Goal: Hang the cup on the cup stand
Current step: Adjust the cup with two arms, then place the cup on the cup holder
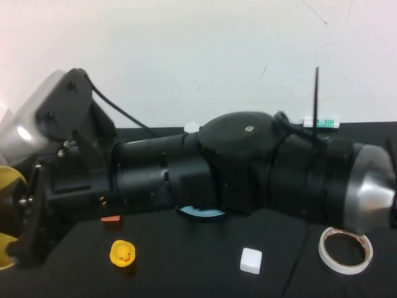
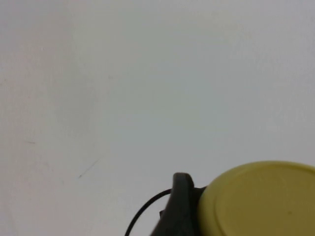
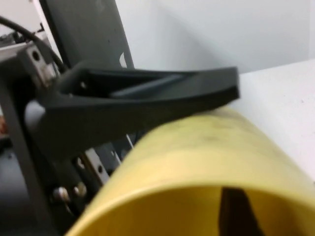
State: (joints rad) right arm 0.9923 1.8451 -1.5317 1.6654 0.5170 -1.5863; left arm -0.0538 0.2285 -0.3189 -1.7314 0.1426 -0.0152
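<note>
A handover between the arms is judged to be in hand, with the hanging itself not yet begun. The cup (image 1: 7,186) is held off the table, lying roughly on its side, at the left gripper (image 2: 216,211). One black finger (image 3: 147,96) of that gripper is laid flat along the cup's outer wall, and the cup's closed base is seen just beside the same finger in the left wrist view, so the cup appears to be clasped there, though the opposite finger is hidden. The right gripper (image 1: 22,214) is reached across to the cup's open mouth; whether it is released or clenched cannot be told. The cup stand (image 1: 201,212) is well apart from the left gripper, toward the robot's right of it, and mostly covered by the right arm. Next, the right arm would need to be drawn clear, the cup turned mouth down, carried over a post and lowered onto it.
</note>
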